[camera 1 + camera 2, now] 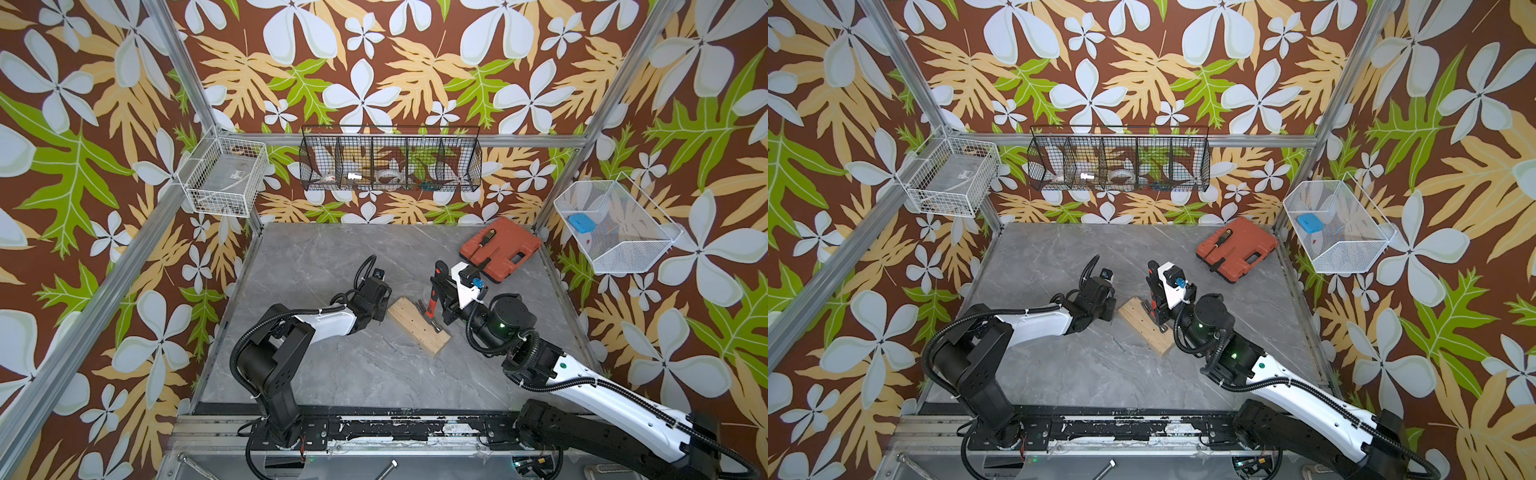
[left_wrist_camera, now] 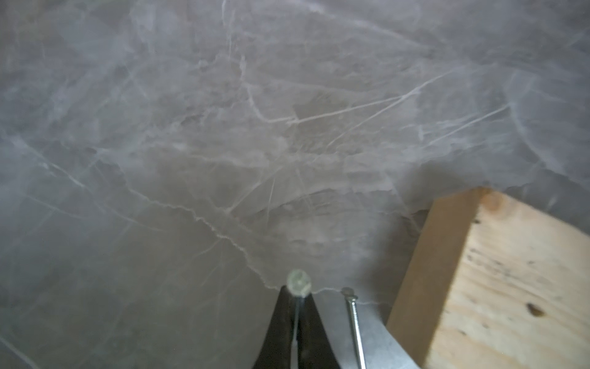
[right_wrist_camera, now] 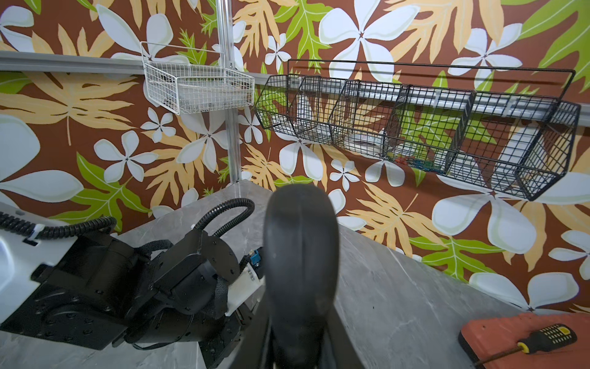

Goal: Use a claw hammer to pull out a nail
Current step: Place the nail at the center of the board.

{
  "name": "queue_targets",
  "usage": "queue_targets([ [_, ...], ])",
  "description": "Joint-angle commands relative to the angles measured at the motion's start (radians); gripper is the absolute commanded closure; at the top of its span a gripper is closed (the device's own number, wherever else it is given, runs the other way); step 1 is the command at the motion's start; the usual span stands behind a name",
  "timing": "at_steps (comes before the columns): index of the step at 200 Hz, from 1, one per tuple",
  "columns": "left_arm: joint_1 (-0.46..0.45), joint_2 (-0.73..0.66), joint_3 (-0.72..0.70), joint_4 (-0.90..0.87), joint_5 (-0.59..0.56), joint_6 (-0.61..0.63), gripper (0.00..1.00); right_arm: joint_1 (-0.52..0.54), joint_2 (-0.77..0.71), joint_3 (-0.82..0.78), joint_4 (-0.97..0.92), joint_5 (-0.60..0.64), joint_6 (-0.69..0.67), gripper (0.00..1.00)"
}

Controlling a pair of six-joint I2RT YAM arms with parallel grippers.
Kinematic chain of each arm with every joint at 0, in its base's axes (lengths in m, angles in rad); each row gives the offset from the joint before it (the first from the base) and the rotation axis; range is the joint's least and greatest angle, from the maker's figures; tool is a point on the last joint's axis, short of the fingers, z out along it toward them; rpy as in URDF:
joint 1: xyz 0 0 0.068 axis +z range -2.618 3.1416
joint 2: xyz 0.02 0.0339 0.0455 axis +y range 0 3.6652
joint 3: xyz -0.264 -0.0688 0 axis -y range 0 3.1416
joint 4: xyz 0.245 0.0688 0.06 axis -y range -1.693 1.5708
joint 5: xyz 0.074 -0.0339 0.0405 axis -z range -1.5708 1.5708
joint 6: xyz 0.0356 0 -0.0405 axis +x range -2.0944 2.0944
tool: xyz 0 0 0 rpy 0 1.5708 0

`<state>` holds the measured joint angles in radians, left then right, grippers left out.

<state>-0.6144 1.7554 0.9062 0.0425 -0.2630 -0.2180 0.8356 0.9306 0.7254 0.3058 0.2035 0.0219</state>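
The claw hammer stands tilted over the wooden block, with its silver head on the block and its black handle end up. My right gripper is shut on the hammer's handle. In the right wrist view that black handle end fills the space between the jaws of the right gripper. My left gripper is shut on a nail, whose round head shows at the tips. It hangs low over the grey table beside the block's end. A second nail lies alongside.
An orange-red tool case with a small screwdriver on it sits at the table's back right. A black wire basket hangs on the back wall. White wire baskets hang on the left and right.
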Motion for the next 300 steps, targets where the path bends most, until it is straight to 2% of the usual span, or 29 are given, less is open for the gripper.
queue_targets([
  [1, 0.013, 0.014, 0.0, -0.026, 0.054, -0.071, 0.94, -0.004, -0.01, -0.002, 0.082, 0.018, 0.009, 1.0],
  [71, 0.025, 0.055, -0.035, 0.0, 0.059, -0.118, 0.92, -0.024, 0.0, -0.021, 0.11, 0.052, 0.091, 1.0],
  [91, 0.028, 0.059, -0.036, 0.002, 0.059, -0.126, 0.86, -0.035, -0.003, -0.035, 0.123, 0.093, 0.138, 1.0],
  [126, 0.028, 0.037, -0.062, 0.025, 0.043, -0.139, 0.75, -0.092, -0.033, -0.108, 0.196, 0.114, 0.301, 1.0],
  [172, 0.03, 0.002, -0.073, 0.036, 0.042, -0.134, 0.71, -0.108, -0.077, -0.164, 0.266, 0.212, 0.353, 1.0],
  [199, 0.03, -0.022, -0.075, 0.051, 0.064, -0.122, 0.69, -0.142, -0.085, -0.18, 0.304, 0.227, 0.403, 1.0],
  [232, 0.03, -0.036, -0.073, 0.068, 0.09, -0.117, 0.68, -0.256, -0.071, -0.271, 0.469, 0.167, 0.581, 1.0],
  [300, 0.03, -0.118, -0.114, 0.107, 0.126, -0.123, 0.62, -0.39, 0.051, -0.385, 0.795, 0.213, 0.743, 1.0],
])
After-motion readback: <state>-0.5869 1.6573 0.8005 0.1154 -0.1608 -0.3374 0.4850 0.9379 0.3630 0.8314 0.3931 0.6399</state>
